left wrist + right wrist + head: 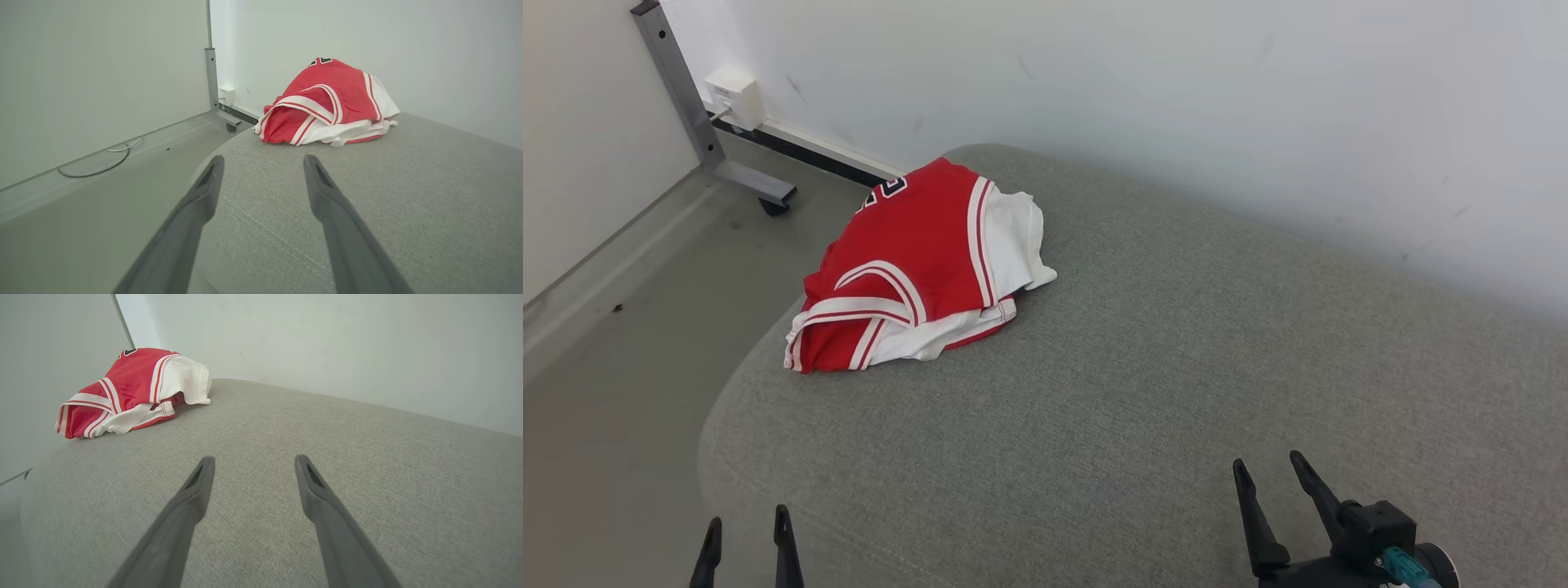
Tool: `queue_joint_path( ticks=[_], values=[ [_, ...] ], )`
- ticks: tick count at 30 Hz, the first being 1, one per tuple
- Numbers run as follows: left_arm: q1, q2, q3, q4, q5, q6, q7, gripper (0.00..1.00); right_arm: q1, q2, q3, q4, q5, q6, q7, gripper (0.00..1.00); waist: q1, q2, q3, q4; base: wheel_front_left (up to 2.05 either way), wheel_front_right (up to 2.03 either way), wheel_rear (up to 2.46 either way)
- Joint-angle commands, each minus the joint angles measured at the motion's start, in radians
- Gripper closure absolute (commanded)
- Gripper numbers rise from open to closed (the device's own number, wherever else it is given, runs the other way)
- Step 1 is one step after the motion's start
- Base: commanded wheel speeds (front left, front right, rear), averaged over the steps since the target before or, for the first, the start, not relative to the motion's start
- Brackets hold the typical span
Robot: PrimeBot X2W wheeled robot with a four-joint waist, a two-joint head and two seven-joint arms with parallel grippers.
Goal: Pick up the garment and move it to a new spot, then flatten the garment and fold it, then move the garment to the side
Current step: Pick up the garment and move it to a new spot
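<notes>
You have a grey fabric cushion as your work surface. It runs along the white wall, and most of its top lies bare, which leaves ample room for a new spot and for spreading cloth. The red and white sports jersey sits at the cushion's far left corner, close to the wall and beside the rounded edge above the floor. It is heaped, not flat: red panels fold over a white layer, striped trim curls at the near side, and part of a dark numeral shows at the top. In my judgement the pickup is not yet begun. Your right gripper hovers over the near right of the cushion, jaws apart and empty, well apart from the jersey. Your left gripper stands at the near left edge, jaws likewise apart and empty, pointing toward the heap. Both appear parked clear so the approach is unobstructed. One risk: a grasp at the heap's left side may drag cloth off the cushion.
</notes>
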Motion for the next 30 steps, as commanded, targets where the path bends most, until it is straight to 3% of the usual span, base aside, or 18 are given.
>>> queue_joint_path(
  ticks=[1, 7, 17, 24, 30],
  values=[
    [-0.021, 0.005, -0.001, 0.015, -0.001, -0.005, -0.004, 0.00, 0.014, -0.002, -0.005, -0.003, 0.003, -0.002, -0.006, 0.00, 0.0000, 0.0000, -0.003, -0.002, 0.00, 0.00, 0.00],
    [-0.163, 0.060, -0.001, 0.145, -0.023, -0.035, 0.050, 0.00, 0.059, -0.002, -0.035, -0.027, 0.002, -0.002, -0.007, 0.00, 0.0000, 0.0000, -0.011, -0.025, 0.00, 0.00, 0.00],
    [-0.438, 0.172, 0.103, 0.288, -0.154, -0.056, 0.201, 0.00, 0.013, -0.002, -0.037, -0.166, -0.097, -0.002, 0.062, 0.00, 0.0000, 0.0000, 0.179, -0.255, 0.00, 0.00, 0.00],
    [-0.571, 0.250, 0.206, 0.348, -0.356, -0.092, 0.360, 0.00, -0.015, -0.002, -0.032, -0.264, -0.120, -0.002, 0.094, 0.00, 0.0000, 0.0000, 0.306, -0.404, 0.00, 0.00, 0.00],
    [-0.645, 0.332, 0.319, 0.309, -0.585, -0.100, 0.590, 0.00, -0.034, -0.002, -0.043, -0.309, -0.100, -0.002, 0.083, 0.00, 0.0000, 0.0000, 0.387, -0.490, 0.00, 0.00, 0.00]
  ],
)
